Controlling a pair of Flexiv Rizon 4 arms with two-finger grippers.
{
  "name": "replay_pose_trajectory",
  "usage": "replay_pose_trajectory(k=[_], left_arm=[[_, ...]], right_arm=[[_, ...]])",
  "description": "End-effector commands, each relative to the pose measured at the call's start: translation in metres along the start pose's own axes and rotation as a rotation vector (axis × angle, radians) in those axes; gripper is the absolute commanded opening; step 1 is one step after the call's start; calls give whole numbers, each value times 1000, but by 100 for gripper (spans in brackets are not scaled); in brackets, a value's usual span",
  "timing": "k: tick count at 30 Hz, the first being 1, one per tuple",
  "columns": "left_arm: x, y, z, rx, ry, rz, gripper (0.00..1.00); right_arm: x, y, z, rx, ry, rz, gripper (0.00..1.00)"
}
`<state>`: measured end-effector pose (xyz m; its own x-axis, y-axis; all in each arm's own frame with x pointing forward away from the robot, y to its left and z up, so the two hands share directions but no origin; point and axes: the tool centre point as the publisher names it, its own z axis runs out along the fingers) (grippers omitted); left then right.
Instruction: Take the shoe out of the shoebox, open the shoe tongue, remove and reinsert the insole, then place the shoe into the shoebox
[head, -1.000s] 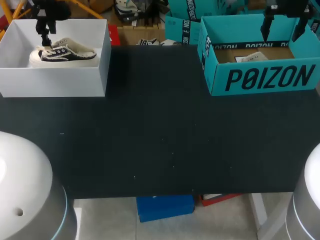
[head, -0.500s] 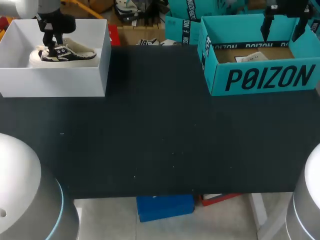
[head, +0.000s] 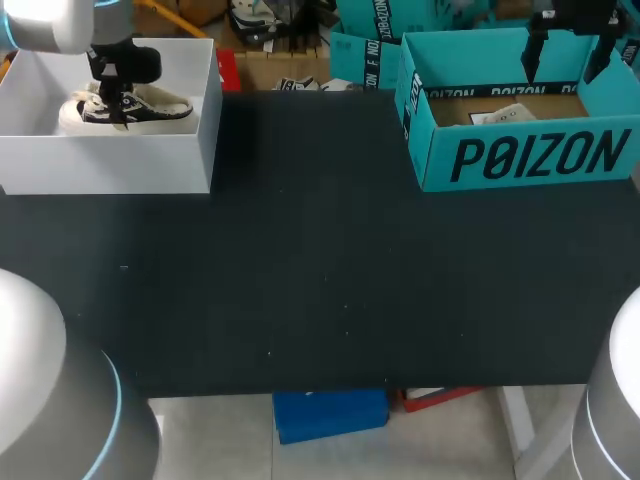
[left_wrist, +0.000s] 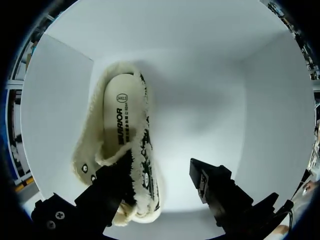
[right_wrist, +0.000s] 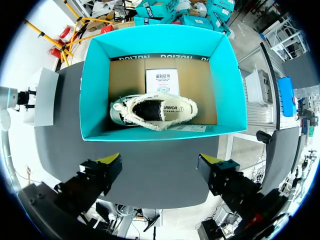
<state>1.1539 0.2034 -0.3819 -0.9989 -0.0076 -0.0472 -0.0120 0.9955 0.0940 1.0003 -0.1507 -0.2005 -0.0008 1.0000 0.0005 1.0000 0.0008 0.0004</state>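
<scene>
Left fingers (left_wrist: 205, 181) apart above shoe (left_wrist: 143, 146); insole (left_wrist: 120, 117) bears print.

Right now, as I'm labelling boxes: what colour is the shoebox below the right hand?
Teal shoebox, brown cardboard floor; clearest in the right wrist view.

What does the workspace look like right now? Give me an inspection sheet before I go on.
Surface: black table, bare in the middle.
Job's things: shoe lies in the white shoebox; second shoe lies in the teal shoebox.
Clutter: paper card in the teal shoebox beside its shoe.
Tools: left tool open, down in the white shoebox, one finger over the shoe; right tool open, above the teal shoebox.
Cables: nothing seen.
Surroundings: nothing seen over the table.
</scene>
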Motion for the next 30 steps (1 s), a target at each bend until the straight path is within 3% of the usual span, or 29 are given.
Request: replay_pose_trajectory(k=[1, 4, 19, 20, 23, 30], left_arm=[[-11, -1, 9, -7, 10, 3, 59], [-12, -1, 14, -11, 14, 4, 48], [-9, -8, 28, -31, 24, 13, 38], [-9, -8, 28, -32, 25, 13, 36], [-9, -8, 33, -41, 33, 4, 0], [-10, -8, 30, -41, 35, -22, 0]], right_arm=[[0, 0, 0, 1, 0, 0, 100], [0, 0, 0, 1, 0, 0, 100], [0, 0, 0, 1, 0, 0, 100], [0, 0, 0, 1, 0, 0, 100], [0, 0, 0, 1, 0, 0, 100], [0, 0, 0, 1, 0, 0, 100]])
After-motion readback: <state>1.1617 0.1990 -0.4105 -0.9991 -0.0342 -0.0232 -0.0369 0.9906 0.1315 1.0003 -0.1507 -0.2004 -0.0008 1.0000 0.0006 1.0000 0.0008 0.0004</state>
